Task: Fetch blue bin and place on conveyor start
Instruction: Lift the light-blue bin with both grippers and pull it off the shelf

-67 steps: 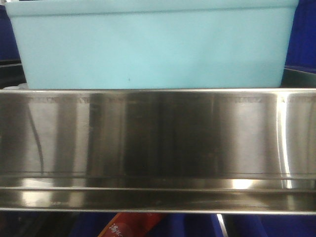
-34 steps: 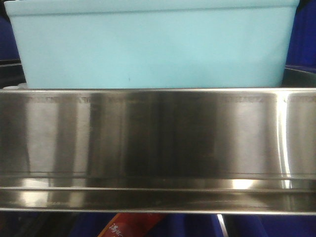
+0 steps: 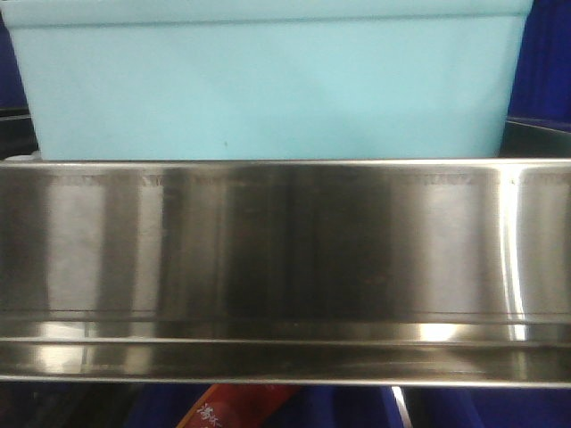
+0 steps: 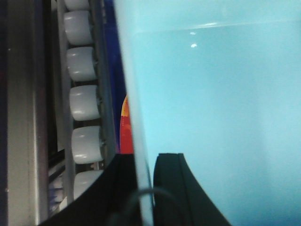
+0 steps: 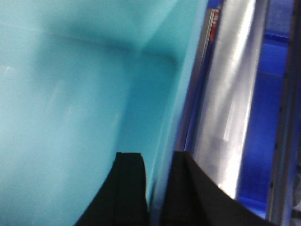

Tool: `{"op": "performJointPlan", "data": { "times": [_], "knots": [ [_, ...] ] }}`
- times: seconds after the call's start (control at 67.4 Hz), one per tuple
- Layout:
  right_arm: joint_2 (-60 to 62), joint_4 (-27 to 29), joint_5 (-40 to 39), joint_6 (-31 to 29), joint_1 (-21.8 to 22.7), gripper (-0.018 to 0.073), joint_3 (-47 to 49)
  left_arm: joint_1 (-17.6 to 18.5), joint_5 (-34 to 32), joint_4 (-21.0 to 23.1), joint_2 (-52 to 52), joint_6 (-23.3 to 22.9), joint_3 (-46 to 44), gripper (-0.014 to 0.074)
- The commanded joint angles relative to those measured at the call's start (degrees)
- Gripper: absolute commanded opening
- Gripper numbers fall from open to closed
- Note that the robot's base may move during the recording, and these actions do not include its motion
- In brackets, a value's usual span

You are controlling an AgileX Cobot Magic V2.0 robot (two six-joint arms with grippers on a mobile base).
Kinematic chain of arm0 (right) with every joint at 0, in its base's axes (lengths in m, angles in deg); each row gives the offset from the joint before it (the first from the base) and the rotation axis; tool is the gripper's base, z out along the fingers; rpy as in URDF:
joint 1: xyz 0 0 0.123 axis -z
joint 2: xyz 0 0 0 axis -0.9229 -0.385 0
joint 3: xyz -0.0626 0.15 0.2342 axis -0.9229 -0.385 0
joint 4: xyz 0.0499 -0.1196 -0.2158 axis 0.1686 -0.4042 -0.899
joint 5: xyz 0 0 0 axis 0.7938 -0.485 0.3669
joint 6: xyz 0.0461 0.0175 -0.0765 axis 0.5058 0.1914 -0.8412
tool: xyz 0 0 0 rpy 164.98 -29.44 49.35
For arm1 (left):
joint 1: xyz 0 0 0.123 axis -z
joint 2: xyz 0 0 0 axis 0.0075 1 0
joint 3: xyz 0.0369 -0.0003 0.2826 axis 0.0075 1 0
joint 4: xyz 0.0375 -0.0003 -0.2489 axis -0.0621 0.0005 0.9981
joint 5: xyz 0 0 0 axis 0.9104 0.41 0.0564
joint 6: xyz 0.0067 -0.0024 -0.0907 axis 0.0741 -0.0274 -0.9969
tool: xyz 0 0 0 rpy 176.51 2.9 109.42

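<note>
- The blue bin stands on the shelf level behind the stainless-steel shelf rail. Its long wall faces the front camera. The conveyor start is in no view.
- The left gripper straddles 1 end wall of the bin, with 1 black finger outside and 1 inside, pinching the thin wall between them. White rollers run just beside that wall.
- The right gripper does the same at the opposite end, its 2 fingers pressed onto the wall. A dark-blue crate is near on the outer side.
- The step in hand, as I judge it, is lifting the bin out over the rail. The rail hides the bin's base, so I cannot tell whether it rests on the shelf or hangs clear.
- Raise both arms together at 1 pace, so that the bin rides level and neither thin wall twists out of its pinch.
- Bring the base fully above the rail's top lip before drawing back, because a low base would catch on the steel edge.
- Hold the 2 grippers at a fixed spacing. Pulling apart or squeezing inward would bow the smooth plastic walls and loosen the hold.
- Mind the outer fingers: the left one is near the rollers and the right one near the crate, so the first move should go straight up, not sideways.
</note>
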Motion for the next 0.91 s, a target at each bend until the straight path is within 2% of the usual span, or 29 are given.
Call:
{"op": "performJointPlan", "data": {
  "times": [0.0, 0.341, 0.638, 0.891],
  "knots": [
    [0.46, -0.69, -0.73, -0.71, 0.03, -0.0150, 0.59, -0.11, -0.29, -0.50, 0.02, 0.23, -0.34, -0.0111],
    [8.56, -0.69, 0.27, -0.71, 0.03, -0.0151, 0.59, 0.31, 0.34, 0.25, -8.40, 0.23, -0.34, -0.0111],
    [19.15, -0.48, -0.58, -0.71, 0.03, -0.0151, 0.59, 2.95, -0.56, 0.37, -19.08, 0.23, -0.34, -0.0111],
    [21.32, 0.03, -1.39, -0.71, 0.03, -0.0151, 0.59, 3.26, -3.13, 0.37, -21.27, 0.23, -0.34, -0.0111]
  ]
}}
